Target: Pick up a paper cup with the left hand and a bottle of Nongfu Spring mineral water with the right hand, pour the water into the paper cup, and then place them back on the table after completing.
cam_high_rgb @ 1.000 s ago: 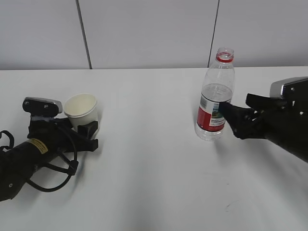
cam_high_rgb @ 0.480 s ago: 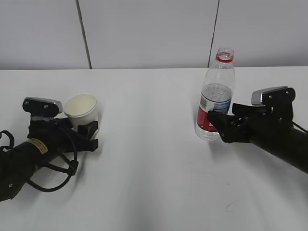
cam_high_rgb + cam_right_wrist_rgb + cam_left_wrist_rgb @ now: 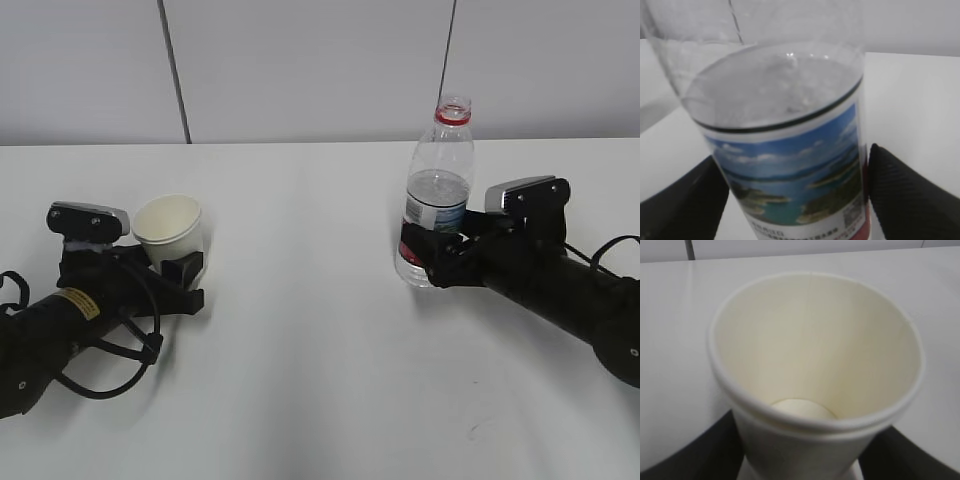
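Note:
The white paper cup (image 3: 170, 225) stands upright on the white table (image 3: 310, 350) at the left. My left gripper (image 3: 181, 266) is shut on its lower wall. In the left wrist view the cup (image 3: 815, 355) fills the frame, empty, with a black finger against each side low down. The open Nongfu Spring bottle (image 3: 436, 190), with a red neck ring and red-and-blue label, stands at the right, with water (image 3: 435, 195) up to about the label's top. My right gripper (image 3: 428, 256) is open around its label (image 3: 790, 170), one finger on each side.
A grey panelled wall (image 3: 300, 70) runs behind the table's far edge. The left arm's black cables (image 3: 110, 370) lie on the table near the front left. Bare tabletop lies between the two arms.
My right gripper has moved left and is now open round the bottle's label; the bottle has shifted a little to the left with it. The left gripper and the cup have not moved.

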Controlling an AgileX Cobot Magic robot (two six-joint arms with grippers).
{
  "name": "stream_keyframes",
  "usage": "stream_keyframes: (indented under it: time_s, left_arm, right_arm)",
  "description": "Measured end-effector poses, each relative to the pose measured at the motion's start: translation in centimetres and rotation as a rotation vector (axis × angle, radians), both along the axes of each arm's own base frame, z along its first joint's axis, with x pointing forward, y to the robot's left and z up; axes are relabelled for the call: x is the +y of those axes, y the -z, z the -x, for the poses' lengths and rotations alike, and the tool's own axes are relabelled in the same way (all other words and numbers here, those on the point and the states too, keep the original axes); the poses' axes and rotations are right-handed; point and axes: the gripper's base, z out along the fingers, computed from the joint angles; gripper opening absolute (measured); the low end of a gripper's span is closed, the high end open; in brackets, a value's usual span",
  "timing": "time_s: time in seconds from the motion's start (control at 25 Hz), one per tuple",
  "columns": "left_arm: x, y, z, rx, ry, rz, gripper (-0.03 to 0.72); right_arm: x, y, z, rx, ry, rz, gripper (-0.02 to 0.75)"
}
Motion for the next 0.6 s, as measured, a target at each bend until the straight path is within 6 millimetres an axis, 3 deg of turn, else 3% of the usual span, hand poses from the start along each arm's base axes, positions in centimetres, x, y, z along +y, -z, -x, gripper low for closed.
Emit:
stream_keyframes:
  time_s: [0.44,0.6]
  left_arm:
    - [0.0,0.0,0.0,0.0,0.0,0.0,0.419]
    - [0.0,0.0,0.0,0.0,0.0,0.0,0.419]
  right_arm:
    - [0.2,0.7,-1.6,-0.022,0.0,-0.012,0.629]
    - [0.3,0.9,-1.6,-0.023,-0.007,-0.014,0.591]
